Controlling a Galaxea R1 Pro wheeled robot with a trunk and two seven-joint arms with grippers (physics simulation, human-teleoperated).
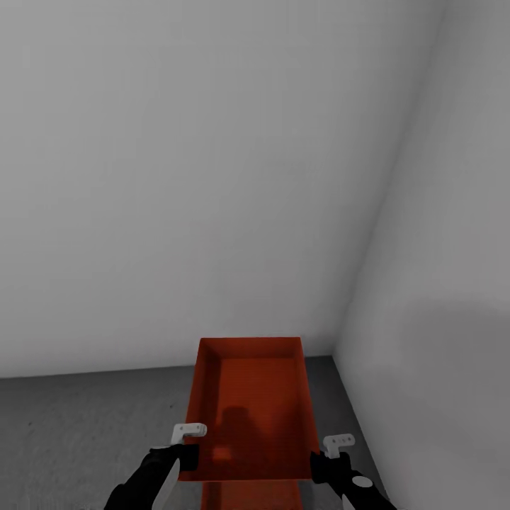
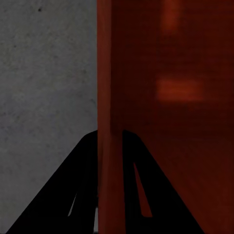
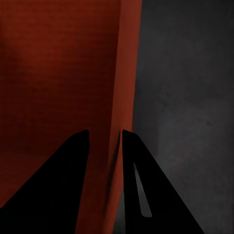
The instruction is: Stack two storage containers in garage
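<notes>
I hold a rust-red open-top storage container (image 1: 248, 404) level in front of me over the dark grey concrete floor (image 1: 78, 432) of the garage. My left gripper (image 1: 188, 455) is shut on its left wall near the front corner, its fingers straddling the wall (image 2: 109, 134). On the opposite side, my right gripper (image 1: 320, 464) is shut on the right wall, one finger inside and one outside (image 3: 105, 134). Just under the container's near edge shows another rust-red surface (image 1: 248, 496); I cannot tell whether it is the other container.
A plain white-grey wall (image 1: 177, 177) stands straight ahead, close behind the container. A second wall (image 1: 439, 319) meets it in a corner at the right. Bare concrete floor stretches to the left of the container.
</notes>
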